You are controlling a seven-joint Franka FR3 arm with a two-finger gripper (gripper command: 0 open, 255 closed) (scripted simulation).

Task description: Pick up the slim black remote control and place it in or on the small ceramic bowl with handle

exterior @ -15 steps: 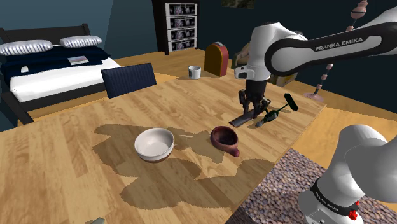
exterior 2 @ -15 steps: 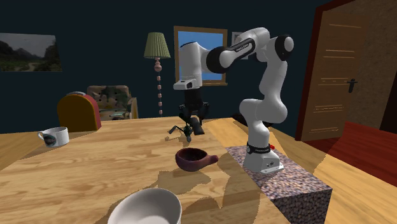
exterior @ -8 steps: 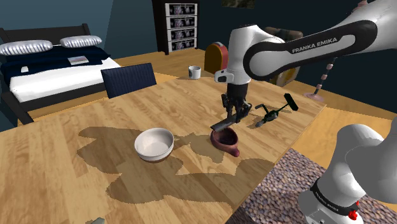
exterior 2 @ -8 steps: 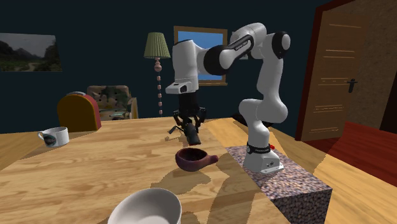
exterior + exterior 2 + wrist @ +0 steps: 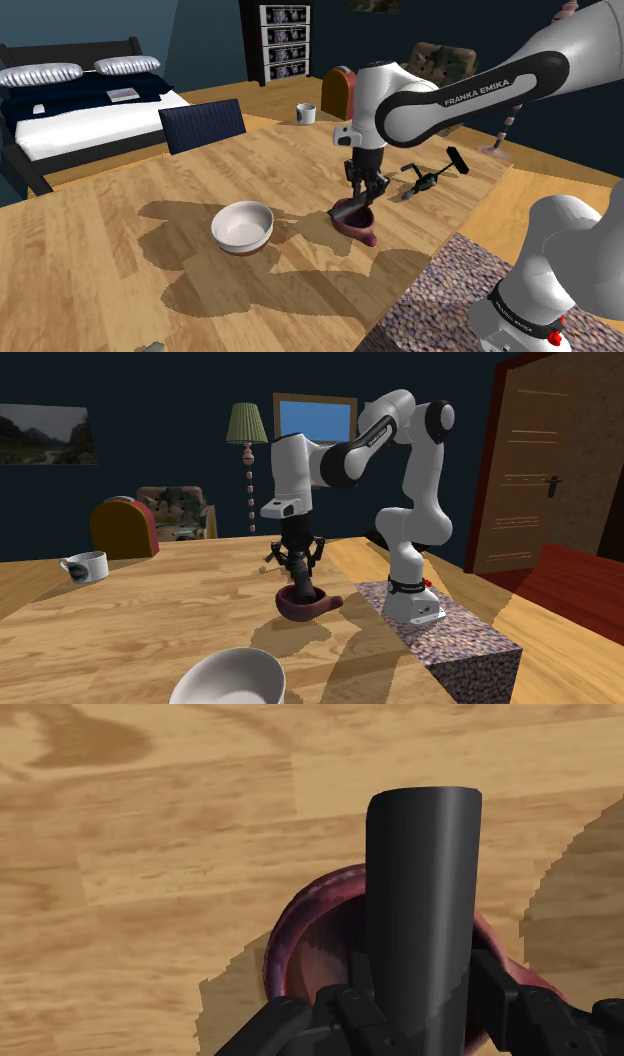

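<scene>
All-black two-finger gripper (image 5: 420, 1004) clamps slim black remote (image 5: 422, 894) above small maroon handled bowl (image 5: 305, 939), lower end probably inside the rim; it should lower a touch, centre, and release gently.

You're in a home: a bed (image 5: 90, 120) with pillows (image 5: 40, 74) lies beyond the wooden table (image 5: 100, 240), with a lamp (image 5: 246, 424), armchair (image 5: 178, 510), framed picture (image 5: 42, 434) and panelled door (image 5: 525, 472) around.
</scene>
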